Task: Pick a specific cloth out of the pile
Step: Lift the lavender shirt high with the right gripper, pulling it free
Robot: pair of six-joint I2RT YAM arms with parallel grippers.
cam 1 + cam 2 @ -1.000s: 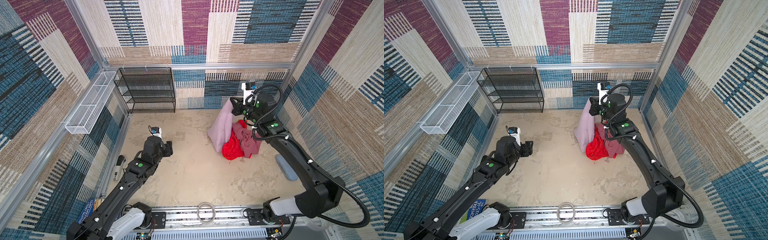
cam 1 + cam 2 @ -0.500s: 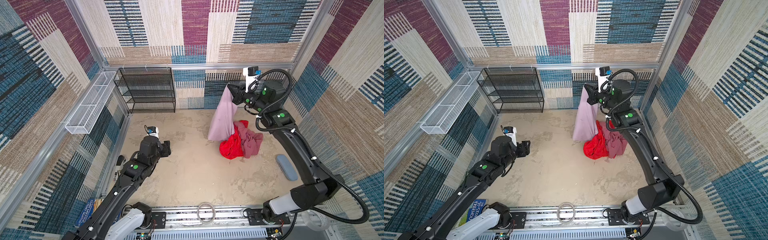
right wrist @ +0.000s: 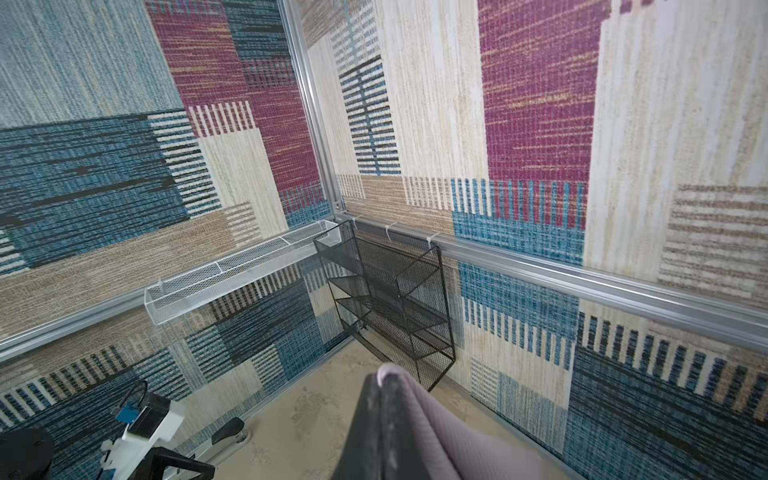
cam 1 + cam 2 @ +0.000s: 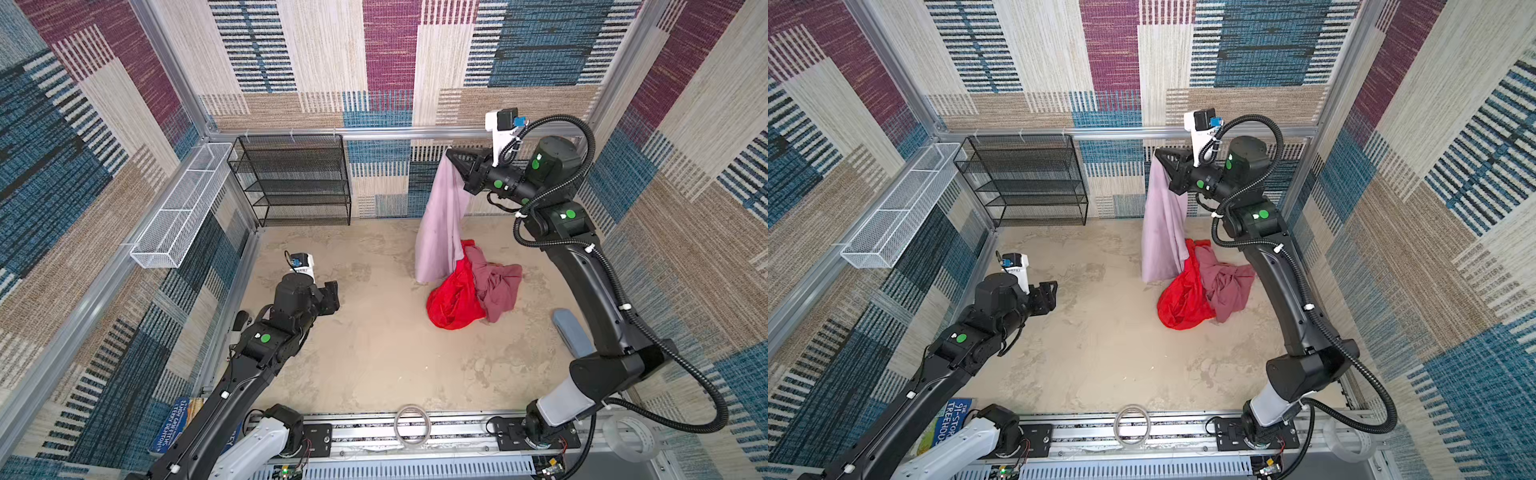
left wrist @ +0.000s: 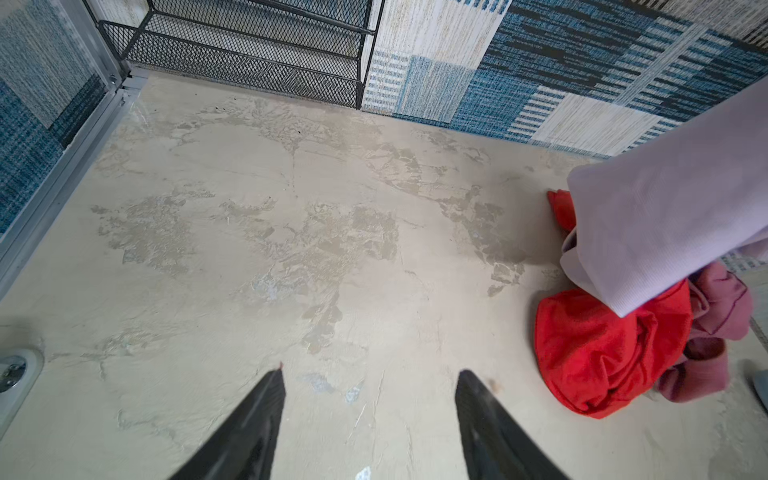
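The cloth (image 4: 440, 224) is thin, light and limp. It hangs as a long drape just right of centre in both top views, with its folds falling straight, so I judge it will sag and swing with any move and cannot be pushed, only pulled. The best place to take it is a corner or bunched edge, as here: the right gripper (image 4: 451, 154) in the upper right of the frame has its fingers pressed together on the cloth's top corner, and the right wrist view shows a tip of fabric (image 3: 457, 440) poking out between the closed fingertips. The long axis runs up and down, with the pinched corner uppermost and the loose hem pointing at the floor. The lower edge reaches down to the pile (image 4: 473, 291). In the left wrist view its bottom corner overlaps the red cloth (image 5: 602, 353), with the darker rose cloth (image 5: 715, 328) just beside that. Whether the hem is touching the pile or hanging just clear I cannot tell. A snag could drag the red cloth along. The left gripper (image 5: 370, 374) hovers well apart at lower left, its fingers spread and empty. The black wire shelf (image 4: 299, 183) stands against the back wall.
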